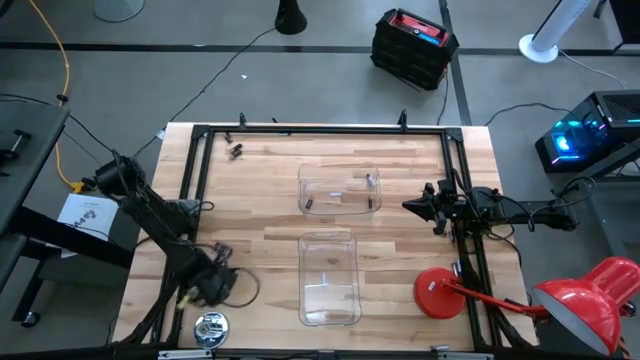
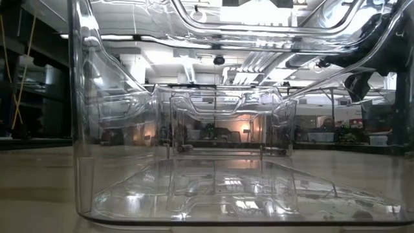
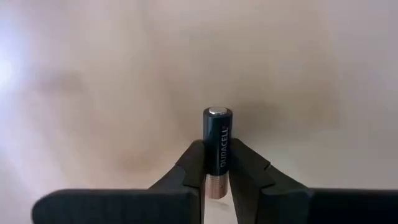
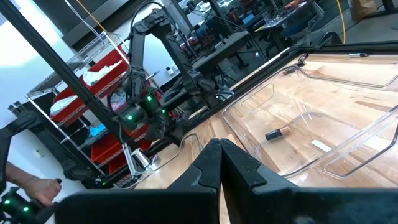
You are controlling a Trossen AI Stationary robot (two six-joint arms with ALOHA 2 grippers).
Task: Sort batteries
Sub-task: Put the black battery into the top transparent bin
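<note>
A black and copper battery (image 3: 217, 149) with a silver tip is seen. The table (image 1: 260, 215) is made of light striped wood. The two bins (image 1: 340, 188) are see-through. The lamp (image 1: 585, 300) is red.

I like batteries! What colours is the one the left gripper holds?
The battery is black with a copper-coloured end, pinched in the left gripper. The left wrist view shows it best.

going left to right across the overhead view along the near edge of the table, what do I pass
Left gripper holding a battery → metal disc → near clear bin → red lamp base.
</note>
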